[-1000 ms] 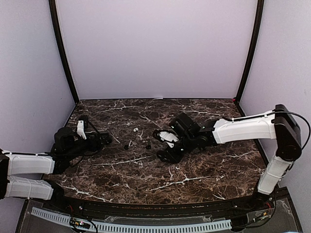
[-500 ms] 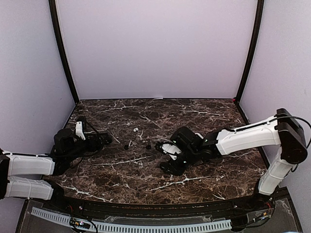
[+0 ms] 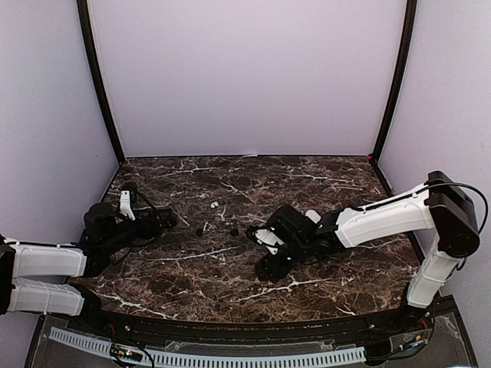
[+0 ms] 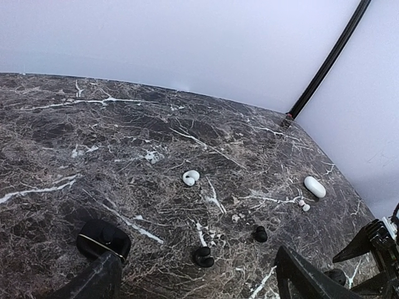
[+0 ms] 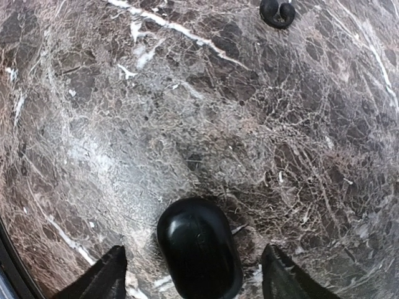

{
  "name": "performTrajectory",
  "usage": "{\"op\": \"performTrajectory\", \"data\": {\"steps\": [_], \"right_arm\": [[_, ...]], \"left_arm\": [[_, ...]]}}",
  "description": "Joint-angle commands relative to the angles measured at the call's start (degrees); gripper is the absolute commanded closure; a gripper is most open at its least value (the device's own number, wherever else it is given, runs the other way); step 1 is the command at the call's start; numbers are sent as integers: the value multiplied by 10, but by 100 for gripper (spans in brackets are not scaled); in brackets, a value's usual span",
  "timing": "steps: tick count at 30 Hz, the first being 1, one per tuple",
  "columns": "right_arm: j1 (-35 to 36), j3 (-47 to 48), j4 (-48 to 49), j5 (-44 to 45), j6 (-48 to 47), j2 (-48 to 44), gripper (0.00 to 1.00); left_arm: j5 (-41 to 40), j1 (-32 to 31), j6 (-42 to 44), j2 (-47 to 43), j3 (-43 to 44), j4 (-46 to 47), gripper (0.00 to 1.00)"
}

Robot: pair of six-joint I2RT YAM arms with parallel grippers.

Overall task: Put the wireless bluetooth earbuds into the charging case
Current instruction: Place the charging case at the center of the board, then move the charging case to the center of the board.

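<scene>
A closed black oval charging case (image 5: 199, 255) lies on the marble between the spread fingers of my right gripper (image 5: 193, 274), which is open and clear of its sides. In the top view that gripper (image 3: 268, 263) sits low at centre right. A black earbud (image 5: 277, 12) lies ahead of it. My left gripper (image 4: 199, 286) is open and empty at the left. Ahead of it lie a white earbud (image 4: 191, 177), two black earbuds (image 4: 203, 256) (image 4: 260, 234), two tiny white buds (image 4: 303, 204) and a white case (image 4: 315, 186).
Another black case-like object (image 4: 104, 239) rests by my left gripper's left finger. The white case (image 3: 313, 216) lies just behind the right forearm. Dark frame posts (image 3: 393, 84) and pale walls enclose the marble table (image 3: 192, 284).
The right gripper moved toward the near edge, lowered and opened, leaving the black case on the table. The left arm stayed put with its jaws wide.
</scene>
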Motion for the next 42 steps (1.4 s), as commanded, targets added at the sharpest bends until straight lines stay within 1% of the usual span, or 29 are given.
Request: {"op": "performTrajectory", "data": {"steps": [1,4,5,7,11,15,19,21,22,23,25,28,30,33,37,40,42], "right_arm": [[5,-20,31,20,11,-33,22],[5,-37,50,28,17,-58,13],[4,-44,56,33,20,-59,10],[5,-59,71,45,30,-92,1],[1,-100,112,56,67,-134,1],[-16,-138,146,48,83,-162,1],[-42,-170,166,34,98,-186,1],[-62,-184,170,5,105,-197,1],[-76,-190,167,-8,111,-200,1],[-86,-192,160,-27,115,-203,3],[-97,-196,149,-42,117,-206,9],[-100,-199,127,-36,118,-207,20],[-101,-204,116,-31,123,-208,27],[-101,-212,110,-38,128,-212,39],[-103,-223,119,-43,132,-213,53],[-103,-221,131,-51,132,-201,60],[-103,-216,134,-56,133,-183,63]], "left_arm": [[6,-1,7,-5,-21,19,3],[7,-1,7,-5,-21,19,3],[8,-1,7,-5,-20,20,3],[9,0,4,-3,-20,20,3],[0,-1,-9,2,-25,34,2],[-6,0,-20,0,-27,34,1],[22,0,-15,10,-23,41,1],[52,0,-12,20,-20,51,1],[65,0,-14,25,-19,59,3],[77,0,-19,30,-19,69,6],[87,-6,-31,33,-20,81,9],[86,-32,-29,26,-12,73,10],[68,-65,-11,16,-1,46,11],[20,-131,19,9,16,6,11],[-20,-202,41,29,38,-24,11],[-41,-242,56,59,61,-38,11],[-37,-258,59,76,75,-48,12]]}}
